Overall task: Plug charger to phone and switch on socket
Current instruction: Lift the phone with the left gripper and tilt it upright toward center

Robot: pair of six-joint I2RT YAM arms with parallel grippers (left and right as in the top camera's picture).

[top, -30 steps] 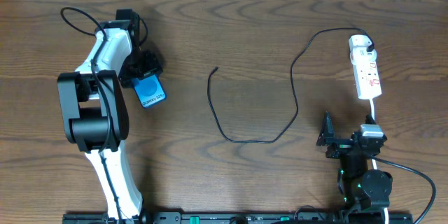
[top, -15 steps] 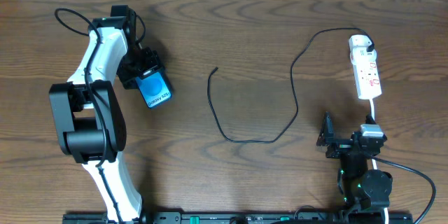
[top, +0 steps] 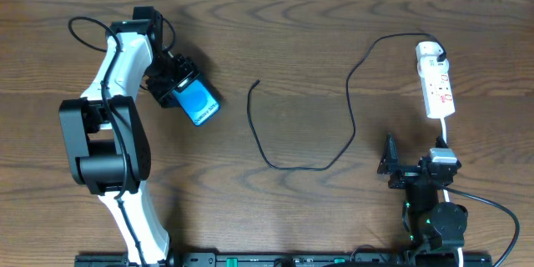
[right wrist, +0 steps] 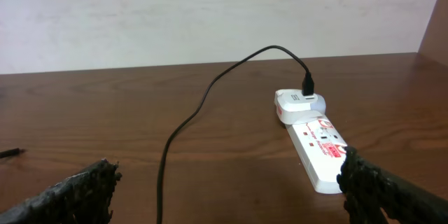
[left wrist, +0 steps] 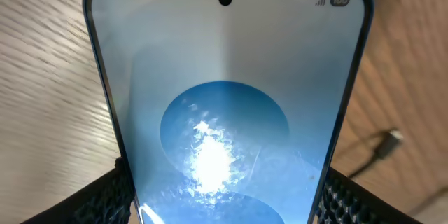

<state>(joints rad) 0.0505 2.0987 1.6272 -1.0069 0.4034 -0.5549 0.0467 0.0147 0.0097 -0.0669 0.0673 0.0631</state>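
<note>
Phone (top: pixel 198 104) sat clamped by its long edges in your left gripper (top: pixel 182 92) at the left of the table (top: pixel 334 17), while your right gripper (right wrist: pixel 231 199) hung wide open and empty, on the near side of the socket (top: pixel 436 83) at the right. You did best to carry the phone toward the free tip of the charger (top: pixel 288 167) mid-table, keeping the port end clear of the gripper and the grip square.
</note>
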